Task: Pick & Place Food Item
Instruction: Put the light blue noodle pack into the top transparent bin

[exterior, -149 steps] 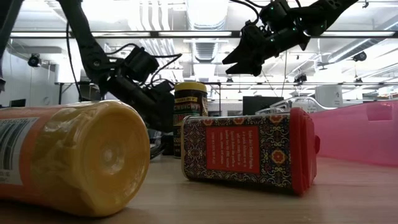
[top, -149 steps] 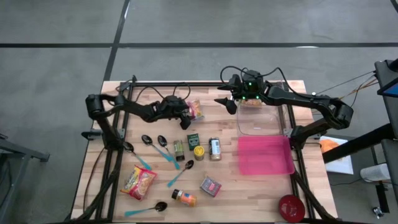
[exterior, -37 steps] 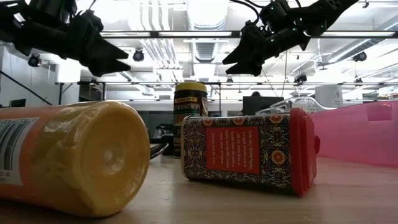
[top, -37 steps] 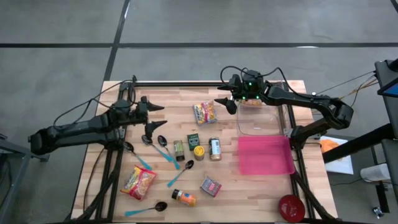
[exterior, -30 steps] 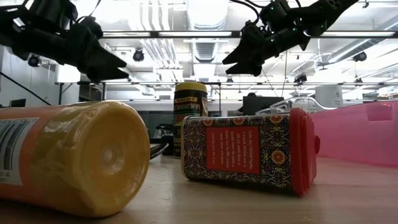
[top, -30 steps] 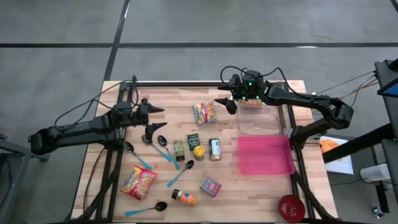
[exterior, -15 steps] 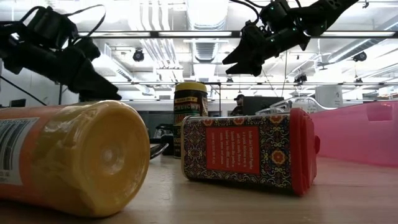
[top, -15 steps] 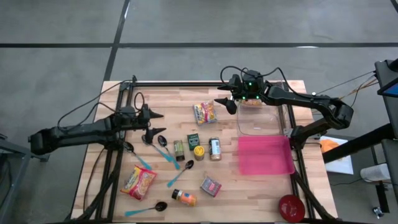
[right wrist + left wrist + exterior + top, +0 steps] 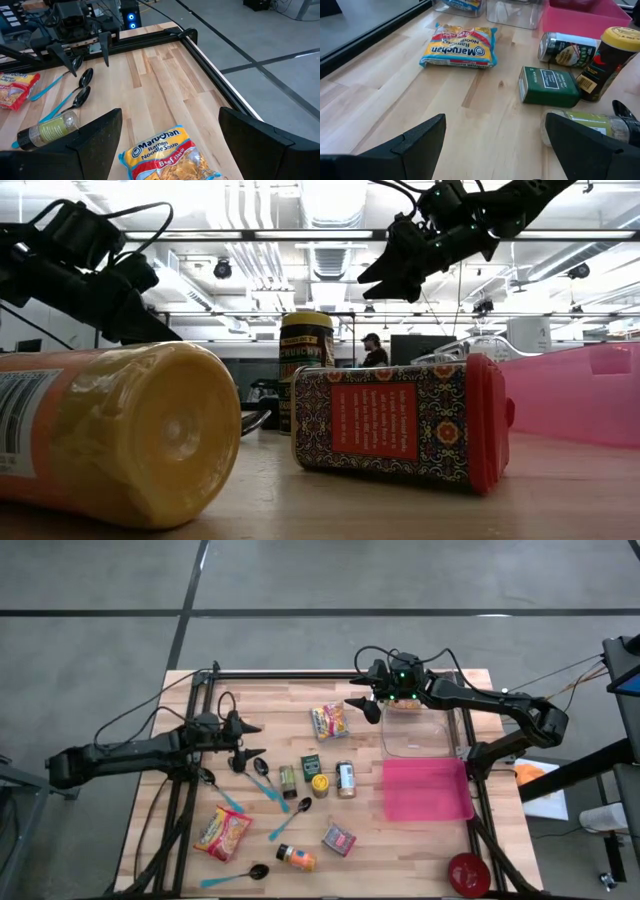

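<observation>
Your left hand [image 9: 247, 732], fingers spread, hovers low over the spoons [image 9: 247, 766], while your spread right hand [image 9: 366, 705] waits just beside the Maruchan ramen packet [image 9: 329, 721].

I see the ramen packet [image 9: 329, 721], yellow and red, lying flat on the table's far middle, beside the clear tub [image 9: 415, 732].

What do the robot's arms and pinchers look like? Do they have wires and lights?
Both arms are black and skinny, built of thin jointed tubes. Loose black cables loop along them. The left gripper ends in two pointy black fingers, flat and wedge-shaped. The right gripper has the same black fingers, and a tiny green light glows on its wrist.
</observation>
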